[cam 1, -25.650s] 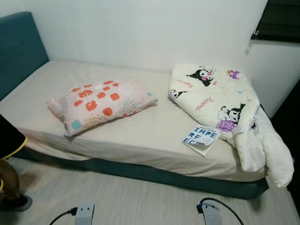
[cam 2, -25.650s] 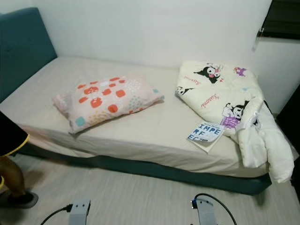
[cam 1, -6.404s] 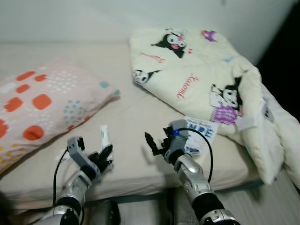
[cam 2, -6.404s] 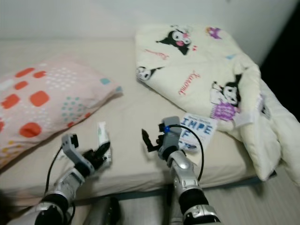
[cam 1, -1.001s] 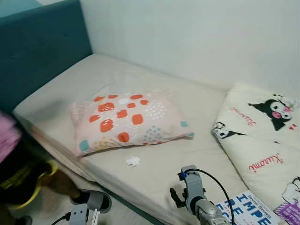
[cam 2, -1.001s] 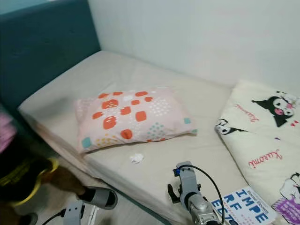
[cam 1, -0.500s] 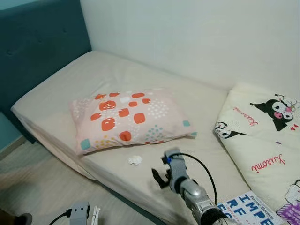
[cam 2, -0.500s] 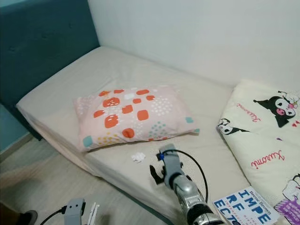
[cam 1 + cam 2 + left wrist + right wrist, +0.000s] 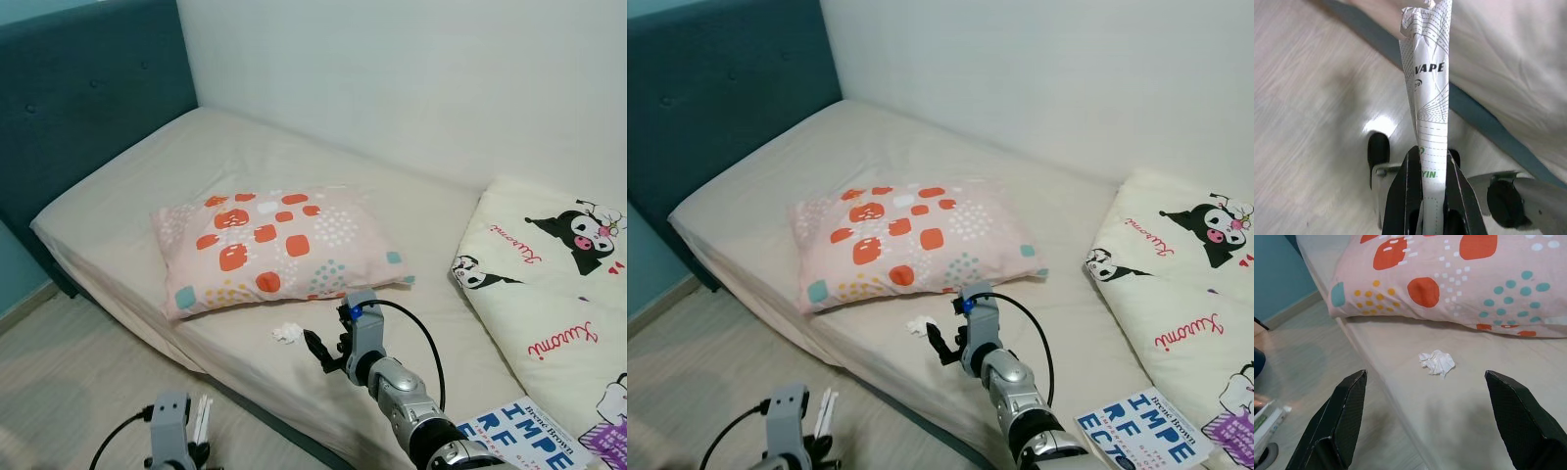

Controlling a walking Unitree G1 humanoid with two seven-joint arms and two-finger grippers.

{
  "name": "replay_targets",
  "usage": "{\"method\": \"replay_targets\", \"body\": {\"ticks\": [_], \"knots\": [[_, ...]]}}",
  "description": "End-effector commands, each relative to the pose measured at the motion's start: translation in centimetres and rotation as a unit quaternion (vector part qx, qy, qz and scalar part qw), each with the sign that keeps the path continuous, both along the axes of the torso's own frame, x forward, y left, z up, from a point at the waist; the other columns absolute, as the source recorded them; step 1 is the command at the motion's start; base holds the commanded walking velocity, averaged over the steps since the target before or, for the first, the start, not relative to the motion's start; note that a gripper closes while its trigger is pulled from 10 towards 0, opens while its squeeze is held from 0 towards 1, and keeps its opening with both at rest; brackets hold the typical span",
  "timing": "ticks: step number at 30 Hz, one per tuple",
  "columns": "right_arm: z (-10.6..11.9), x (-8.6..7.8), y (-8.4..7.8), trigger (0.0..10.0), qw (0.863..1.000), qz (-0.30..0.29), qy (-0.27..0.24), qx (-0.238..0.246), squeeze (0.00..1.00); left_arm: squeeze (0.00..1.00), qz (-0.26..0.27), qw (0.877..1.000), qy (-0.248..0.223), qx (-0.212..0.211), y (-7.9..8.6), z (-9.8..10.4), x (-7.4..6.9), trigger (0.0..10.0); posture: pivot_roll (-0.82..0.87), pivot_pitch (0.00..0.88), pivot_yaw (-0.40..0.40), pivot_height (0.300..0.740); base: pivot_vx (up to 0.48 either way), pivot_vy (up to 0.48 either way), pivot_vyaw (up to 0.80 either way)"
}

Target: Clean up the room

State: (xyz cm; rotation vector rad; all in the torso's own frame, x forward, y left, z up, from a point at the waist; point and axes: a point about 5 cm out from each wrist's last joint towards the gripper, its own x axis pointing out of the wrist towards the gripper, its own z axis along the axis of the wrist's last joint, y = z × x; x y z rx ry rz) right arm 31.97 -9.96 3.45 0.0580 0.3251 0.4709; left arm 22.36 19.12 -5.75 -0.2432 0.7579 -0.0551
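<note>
Facing crumpled tissue (image 9: 1437, 364) near mattress edge (image 9: 1382, 396)

frame edge cuts off book (image 9: 524, 441) and blanket (image 9: 558, 284).

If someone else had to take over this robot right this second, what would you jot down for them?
Right gripper: open, held low over the bed, aimed at the crumpled tissue lying on the sheet beside the pillow.
Left gripper: shut on a white printed wrapper, held low over the floor by the bed.
Done: wrapper picked up.
Left: grab the tissue, bin both. A book and a folded cartoon blanket lie on the bed to the right.
</note>
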Motion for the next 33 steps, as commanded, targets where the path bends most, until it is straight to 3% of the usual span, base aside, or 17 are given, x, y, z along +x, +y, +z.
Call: {"method": "replay_targets", "body": {"ticks": [1, 10, 25, 33], "knots": [[0.1, 0.0, 0.2, 10.0, 1.0, 0.005, 0.0, 0.003, 0.0, 0.0, 0.003, 1.0, 0.005, -0.006, -0.2, -0.2, -0.3, 10.0, -0.09, 0.143, -0.011, 0.665, 0.0, 0.0, 0.0], [0.1, 0.0, 0.0, 10.0, 1.0, 0.002, -0.002, 0.007, 0.0, 0.0, -0.002, 1.0, 0.002, -0.006, -0.7, -0.2, -0.2, 10.0, -0.1, 0.146, -0.009, 0.63, 0.0, 0.0, 0.0], [0.0, -0.4, 0.0, 10.0, 0.999, 0.002, -0.036, -0.031, 0.0, 0.0, 0.002, 1.0, 0.005, 0.004, -0.1, -0.5, -0.8, 10.0, -0.09, 0.161, -0.004, 0.57, 0.0, 0.0, 0.0], [1.5, 1.0, -0.6, 10.0, 0.998, -0.016, -0.057, -0.024, 0.0, 0.0, -0.007, 1.0, 0.002, 0.008, 0.4, -0.9, -1.9, 10.0, -0.03, 0.243, 0.014, 0.53, 0.0, 0.0, 0.0]]}}
